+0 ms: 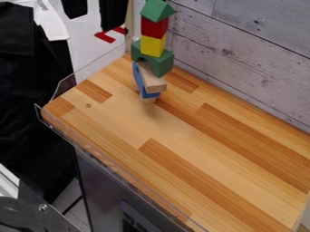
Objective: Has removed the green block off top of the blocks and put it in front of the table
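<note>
A tower of blocks stands at the back left of the wooden table (pixel 181 140), near the wall. On its top sits a green triangular block (pixel 157 10), peak upward. Under it comes a red block (pixel 154 27), then a yellow block (pixel 152 46). The yellow one rests on a green arch block (pixel 159 63). Below the arch, a natural wood block (pixel 152 79) and a blue block (pixel 143 85) lean at a slant, over a light wooden piece (pixel 147 99) at the bottom.
A pale plank wall (pixel 242 54) runs along the table's back right side. A clear raised edge (pixel 115 176) borders the front left side and curves round the left corner. Grey metal parts (pixel 36 217) are at the lower left, off the table.
</note>
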Robot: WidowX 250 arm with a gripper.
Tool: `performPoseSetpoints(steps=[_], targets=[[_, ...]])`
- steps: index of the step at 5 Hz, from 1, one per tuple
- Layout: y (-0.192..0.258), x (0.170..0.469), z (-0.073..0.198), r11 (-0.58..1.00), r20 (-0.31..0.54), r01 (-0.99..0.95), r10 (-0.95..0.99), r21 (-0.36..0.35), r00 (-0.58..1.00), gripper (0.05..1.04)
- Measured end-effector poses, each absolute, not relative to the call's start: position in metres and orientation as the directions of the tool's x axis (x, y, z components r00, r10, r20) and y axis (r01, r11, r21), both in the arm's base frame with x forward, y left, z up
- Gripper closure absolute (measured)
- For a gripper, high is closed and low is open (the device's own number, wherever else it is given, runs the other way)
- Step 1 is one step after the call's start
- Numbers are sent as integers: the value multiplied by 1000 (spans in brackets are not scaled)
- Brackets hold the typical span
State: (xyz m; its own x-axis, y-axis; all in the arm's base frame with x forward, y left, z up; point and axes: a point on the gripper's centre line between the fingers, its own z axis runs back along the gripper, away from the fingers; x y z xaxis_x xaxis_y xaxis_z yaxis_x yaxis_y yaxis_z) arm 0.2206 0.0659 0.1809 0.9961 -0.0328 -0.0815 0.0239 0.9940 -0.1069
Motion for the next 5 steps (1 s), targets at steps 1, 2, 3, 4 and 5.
performPoseSetpoints(steps=[1, 2, 3, 4, 5], targets=[[66, 220, 175, 993, -107, 19, -32, -117, 994, 85], [65, 227, 180, 989, -67, 89, -97, -116, 993, 85], [61, 244, 185, 985, -17, 138, -141, -103, 990, 85], [61, 251, 185, 992, 9, 108, -108, -67, 994, 85], [61, 263, 193, 996, 60, 89, -88, -22, 994, 85]])
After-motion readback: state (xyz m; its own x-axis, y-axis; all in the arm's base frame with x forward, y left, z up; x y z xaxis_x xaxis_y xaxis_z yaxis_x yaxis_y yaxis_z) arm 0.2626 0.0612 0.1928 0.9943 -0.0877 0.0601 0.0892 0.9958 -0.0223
